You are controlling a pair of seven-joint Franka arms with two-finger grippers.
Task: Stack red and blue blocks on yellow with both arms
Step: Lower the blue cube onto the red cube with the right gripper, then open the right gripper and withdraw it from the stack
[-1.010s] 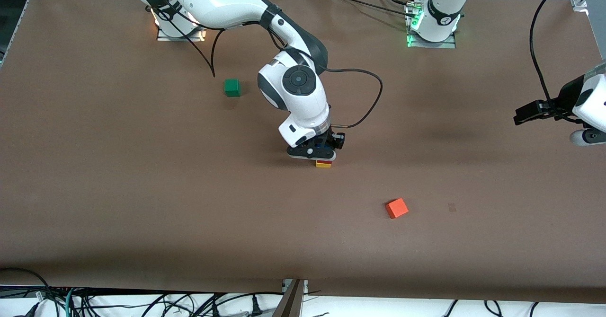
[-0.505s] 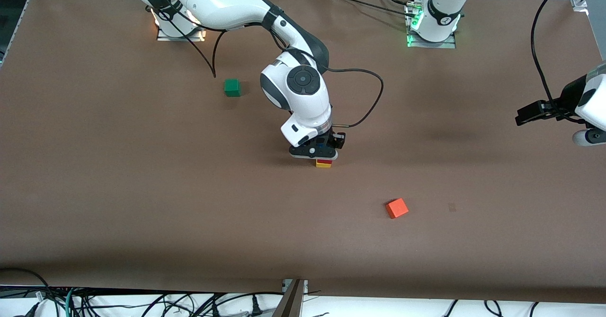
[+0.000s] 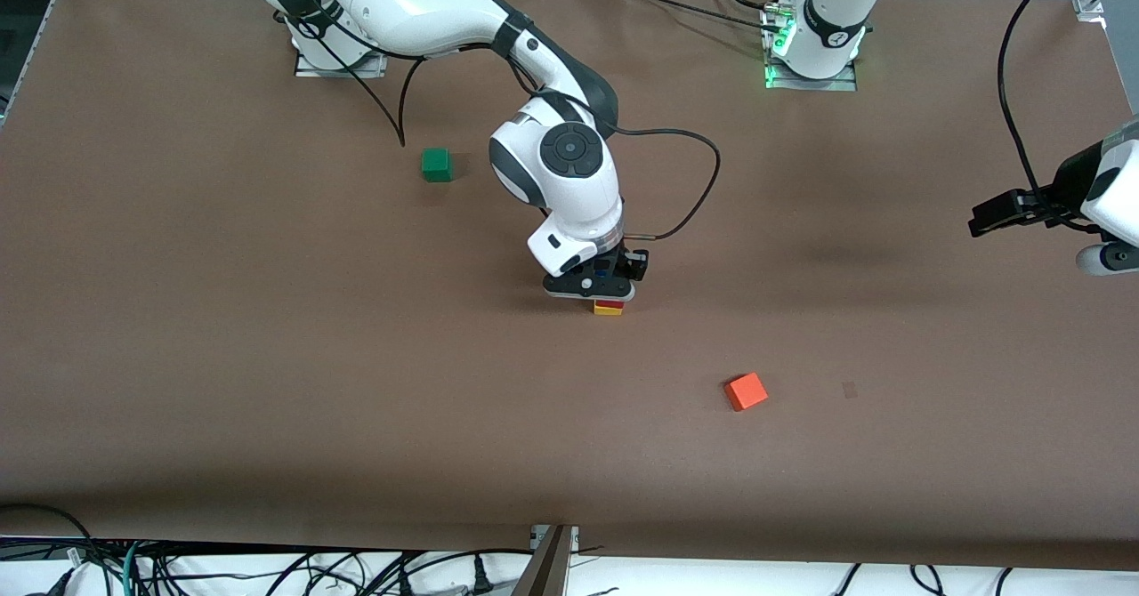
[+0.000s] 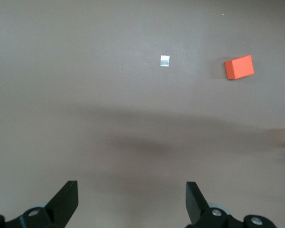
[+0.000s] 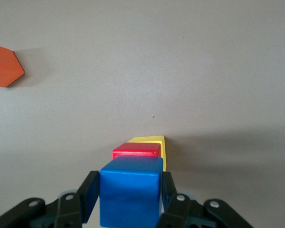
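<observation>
- Right gripper: over the middle of the table, directly above the stack; its 2 fingers clamp the blue block on both sides.
- Blue block: held in the right gripper, sitting just above the red block; whether the 2 touch cannot be told.
- Red block: under the right gripper, resting on the yellow block.
- Yellow block: lowest of the stack, on the table beneath the right gripper; only its lower edge shows in the front view.
- Left gripper: waits in the air over the left arm's end of the table, jaws spread wide, holding nothing.
- Orange block: on the table, apart from both grippers, between the stack and the left gripper and nearer to the front camera than the stack.
- Green block: on the table, well apart from the right gripper, toward the right arm's base.
</observation>
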